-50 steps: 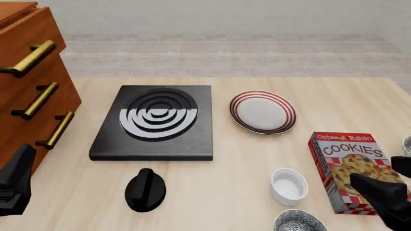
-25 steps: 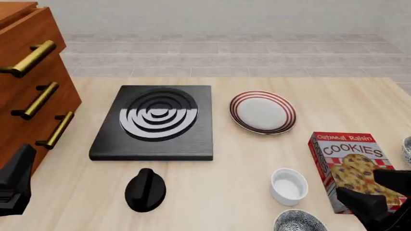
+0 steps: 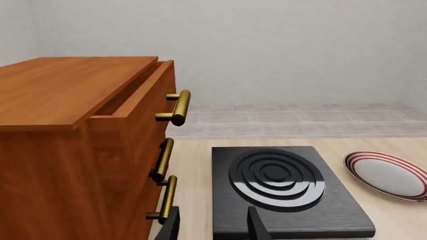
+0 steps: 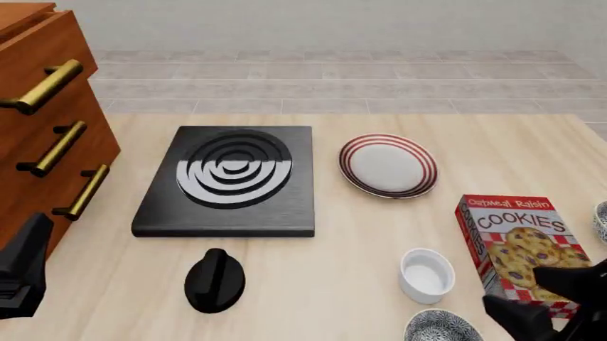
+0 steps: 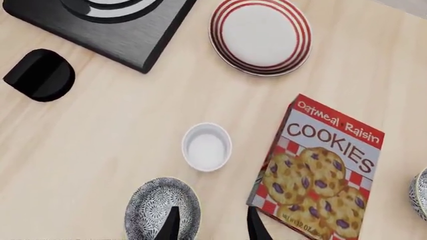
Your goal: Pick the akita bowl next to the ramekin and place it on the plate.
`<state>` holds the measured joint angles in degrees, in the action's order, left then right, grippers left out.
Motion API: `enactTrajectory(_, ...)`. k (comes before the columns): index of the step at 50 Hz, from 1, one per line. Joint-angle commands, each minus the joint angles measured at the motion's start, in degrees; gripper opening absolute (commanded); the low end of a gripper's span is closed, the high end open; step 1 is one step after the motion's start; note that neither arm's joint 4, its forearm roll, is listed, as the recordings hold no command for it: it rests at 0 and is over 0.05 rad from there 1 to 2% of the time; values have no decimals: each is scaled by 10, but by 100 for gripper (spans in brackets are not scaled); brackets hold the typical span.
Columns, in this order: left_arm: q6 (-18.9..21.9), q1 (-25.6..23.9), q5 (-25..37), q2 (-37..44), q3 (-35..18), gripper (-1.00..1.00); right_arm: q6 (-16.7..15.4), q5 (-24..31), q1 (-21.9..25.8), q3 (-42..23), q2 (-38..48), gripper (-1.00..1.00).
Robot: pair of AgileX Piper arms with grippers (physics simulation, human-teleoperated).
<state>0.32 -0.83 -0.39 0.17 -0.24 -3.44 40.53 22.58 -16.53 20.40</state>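
The akita bowl [image 4: 442, 327] [image 5: 159, 205], speckled dark grey-blue and white, sits at the table's near edge just in front of the plain white ramekin [image 4: 426, 274] [image 5: 207, 147]. The red-ringed plate [image 4: 388, 165] [image 5: 260, 34] [image 3: 387, 175] lies further back, right of the black hob. My right gripper [image 4: 547, 302] [image 5: 212, 227] is open and hovers right of the bowl; in the right wrist view one finger [image 5: 169, 225] overlaps the bowl's rim, the other is by the cookie box. My left gripper [image 4: 23, 266] [image 3: 212, 229] is open and empty at the near left, beside the drawers.
A cookie box [image 4: 517, 245] [image 5: 323, 170] lies flat right of the ramekin. A second patterned bowl [image 4: 600, 220] [image 5: 419, 192] peeks in at the far right edge. A black hob [image 4: 227, 181], a black knob-shaped piece [image 4: 215, 279] and a wooden drawer cabinet [image 4: 47, 128] occupy the left.
My right gripper has drawn back toward the near edge and leftward, off the cookie box and closer to the speckled bowl. The left arm has not moved.
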Motion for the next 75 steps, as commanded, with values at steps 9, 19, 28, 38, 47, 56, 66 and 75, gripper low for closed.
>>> enactTrajectory(9,0,0,0,0,0,100,8,-32,7,45,12,100)
enactTrajectory(19,0,0,0,0,0,100,11,-48,9,74,12,100)
enactTrajectory(28,0,0,0,0,0,100,8,-62,5,95,13,100)
enactTrajectory(38,0,0,0,0,0,100,6,-94,2,107,40,100)
enactTrajectory(47,0,0,0,0,0,100,4,-121,4,117,63,100)
enactTrajectory(56,0,0,0,0,0,100,6,-166,9,125,106,100)
enactTrajectory(66,0,0,0,0,0,100,6,-172,8,136,106,100)
enactTrajectory(75,0,0,0,0,0,100,6,-184,6,145,112,100)
